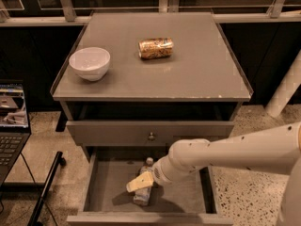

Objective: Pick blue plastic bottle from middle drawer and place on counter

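Note:
The blue plastic bottle point(144, 187) lies on the grey floor of the open middle drawer point(108, 192), its white cap pointing toward the cabinet. My gripper point(139, 182) reaches in from the right on a white arm and sits right over the bottle's middle, covering part of it. The counter point(188, 74) is the flat grey cabinet top above.
A white bowl point(89, 63) stands on the counter's left side. A gold-orange can point(155, 48) lies on its side near the counter's middle back. A closed drawer front with a round knob point(151, 136) is above the open drawer. A laptop point(10, 121) is at left.

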`<state>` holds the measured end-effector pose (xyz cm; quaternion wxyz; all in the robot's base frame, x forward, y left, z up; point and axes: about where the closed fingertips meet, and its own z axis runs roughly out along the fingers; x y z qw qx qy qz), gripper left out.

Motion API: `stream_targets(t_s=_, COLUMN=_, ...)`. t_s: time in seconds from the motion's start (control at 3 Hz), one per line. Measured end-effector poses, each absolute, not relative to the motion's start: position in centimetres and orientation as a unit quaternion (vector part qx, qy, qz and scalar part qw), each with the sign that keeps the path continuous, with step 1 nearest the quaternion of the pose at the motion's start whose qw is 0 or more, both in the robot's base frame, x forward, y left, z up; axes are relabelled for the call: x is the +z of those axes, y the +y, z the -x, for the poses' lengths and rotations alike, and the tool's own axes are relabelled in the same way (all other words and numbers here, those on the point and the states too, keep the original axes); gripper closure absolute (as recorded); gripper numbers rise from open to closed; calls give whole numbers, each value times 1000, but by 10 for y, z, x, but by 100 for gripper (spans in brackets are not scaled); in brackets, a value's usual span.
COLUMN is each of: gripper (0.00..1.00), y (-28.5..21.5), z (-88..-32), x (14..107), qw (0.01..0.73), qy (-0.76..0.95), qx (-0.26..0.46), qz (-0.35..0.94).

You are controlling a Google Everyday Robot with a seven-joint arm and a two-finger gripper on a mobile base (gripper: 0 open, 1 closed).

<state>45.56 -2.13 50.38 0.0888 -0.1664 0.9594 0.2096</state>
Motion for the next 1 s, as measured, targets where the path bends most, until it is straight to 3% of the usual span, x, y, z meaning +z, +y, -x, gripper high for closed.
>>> stream_targets(t_s=0.33, gripper=0, y=-8, z=-461, x=500, qw=149, qy=946, qx=240, qz=160)
stream_targets(t_s=1.0, gripper=0, y=-5, z=-467, x=503, qw=163, qy=943, qx=243, qz=156)
